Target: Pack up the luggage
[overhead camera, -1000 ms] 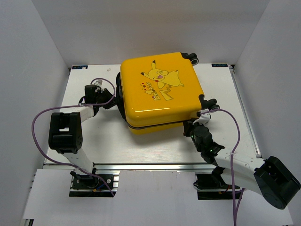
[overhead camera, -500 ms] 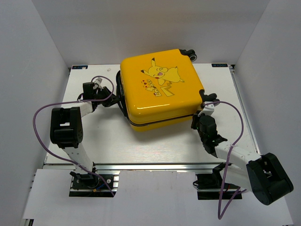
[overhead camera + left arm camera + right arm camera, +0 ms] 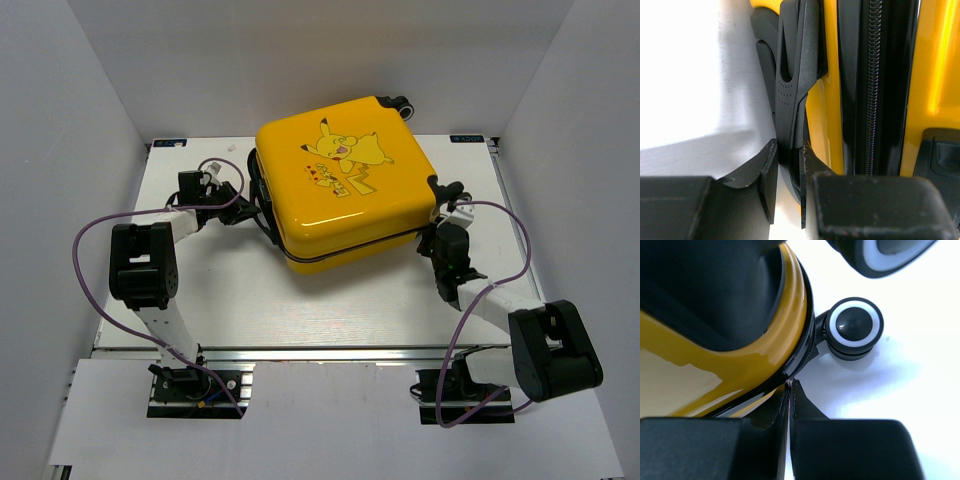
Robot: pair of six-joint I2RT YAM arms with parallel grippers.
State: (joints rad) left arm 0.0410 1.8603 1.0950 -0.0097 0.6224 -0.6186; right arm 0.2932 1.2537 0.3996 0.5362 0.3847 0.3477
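Between your left gripper's [image 3: 788, 150] fingers sat the luggage's [image 3: 345, 180] black side handle [image 3: 795, 75], clamped tight. Over the last second the yellow Pikachu case, cartoon side up on the table [image 3: 200, 290], had swung slightly away, probably still being squared up. Your right gripper [image 3: 790, 390], fingers pressed together, touched its seam, a wheel [image 3: 854, 327] just beyond its tips.

A white table [image 3: 330, 310], metal-railed along its near edge, carries the closed yellow luggage [image 3: 345, 185], lying with its cartoon side up, turned askew, toward the far edge, slightly right of centre.
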